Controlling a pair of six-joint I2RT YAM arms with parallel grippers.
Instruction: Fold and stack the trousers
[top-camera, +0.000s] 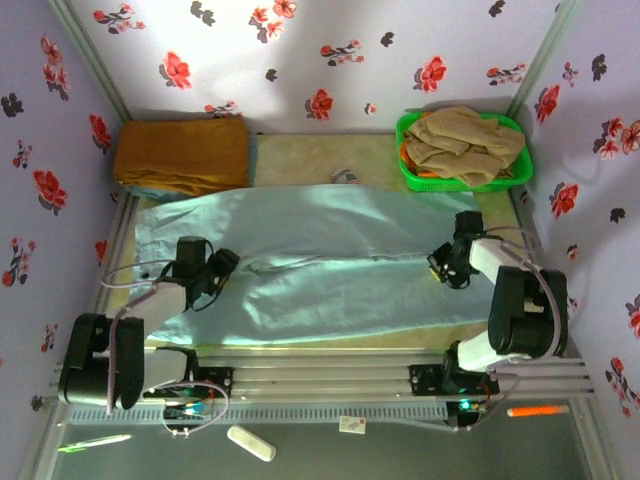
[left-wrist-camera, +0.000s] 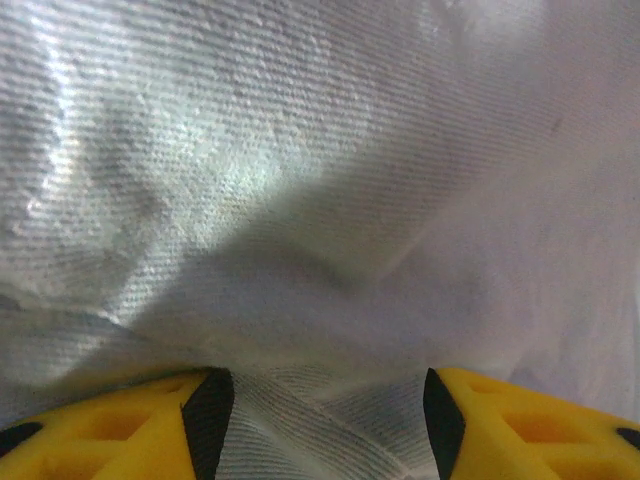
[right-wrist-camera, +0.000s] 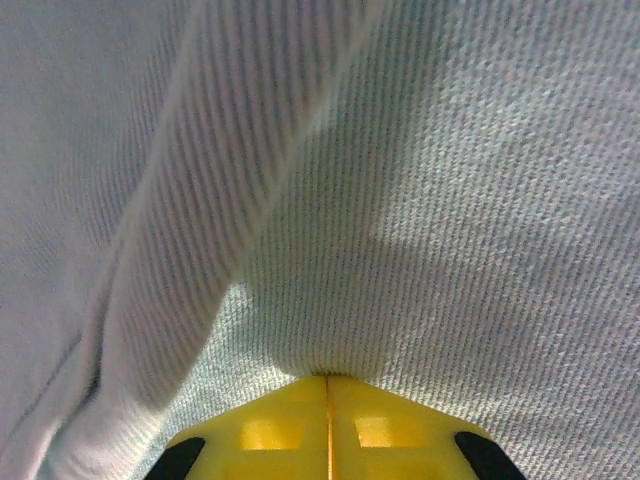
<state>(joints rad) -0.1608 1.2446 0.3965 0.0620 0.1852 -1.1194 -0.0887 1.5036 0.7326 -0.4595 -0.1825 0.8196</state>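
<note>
The pale aqua trousers (top-camera: 330, 260) lie spread flat across the table, legs running left to right. My left gripper (top-camera: 215, 272) rests on their left part. In the left wrist view it (left-wrist-camera: 325, 420) is open, its yellow fingers (left-wrist-camera: 500, 420) well apart, and a low ridge of the fabric (left-wrist-camera: 300, 180) runs between them. My right gripper (top-camera: 440, 265) is down on the right part of the trousers. In the right wrist view its jaws (right-wrist-camera: 328, 380) are pressed together, with the cloth (right-wrist-camera: 450, 180) puckered into their tips and a fold rising from the lower left to the top centre.
A folded mustard-brown cloth (top-camera: 182, 152) lies at the back left. A green basket (top-camera: 404, 150) at the back right holds a beige garment (top-camera: 465, 140). Flowered walls close in the left, right and back. A small dark item (top-camera: 345, 176) lies just behind the trousers.
</note>
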